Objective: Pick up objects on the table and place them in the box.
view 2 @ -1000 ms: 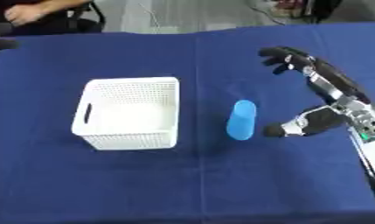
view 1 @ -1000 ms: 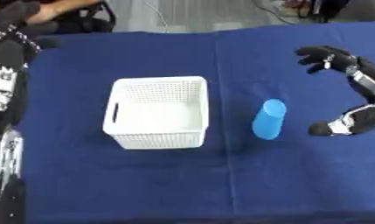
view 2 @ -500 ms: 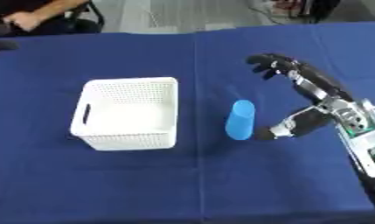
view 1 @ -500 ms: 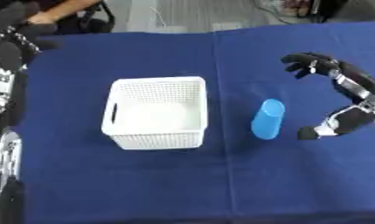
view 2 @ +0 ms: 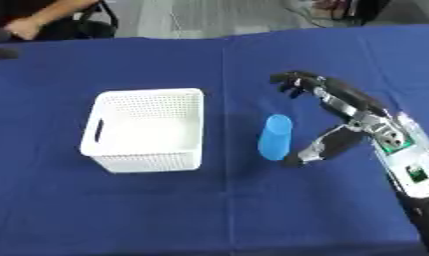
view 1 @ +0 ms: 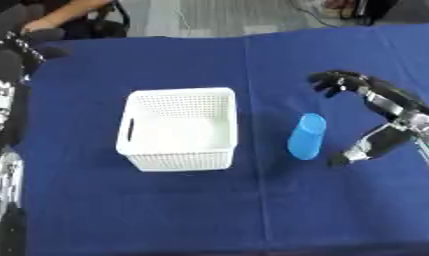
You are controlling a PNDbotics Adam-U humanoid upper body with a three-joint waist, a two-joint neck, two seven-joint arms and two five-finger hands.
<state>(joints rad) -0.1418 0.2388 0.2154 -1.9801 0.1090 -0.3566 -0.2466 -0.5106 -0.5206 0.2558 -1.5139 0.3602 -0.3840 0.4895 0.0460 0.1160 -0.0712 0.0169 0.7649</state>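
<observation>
Left eye view shows the white basket (view 1: 177, 128) empty on the blue table (view 1: 165, 210). A blue cylinder (view 1: 306, 136) lies just to the right of the basket, not touching it. Right hand (view 2: 349, 112) sits right of the cylinder, fingers spread and thumb apart, grasping nothing. Left hand (view 1: 9, 55), far left of the basket, cannot be judged. Assessment: nothing placed; the pickup remains outstanding

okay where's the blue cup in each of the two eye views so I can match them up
Left eye view: blue cup right of centre, between the white basket and the right hand.
Right eye view: blue cup nearer the middle.
Shared landmark: the white basket, to the cup's left in both.
</observation>
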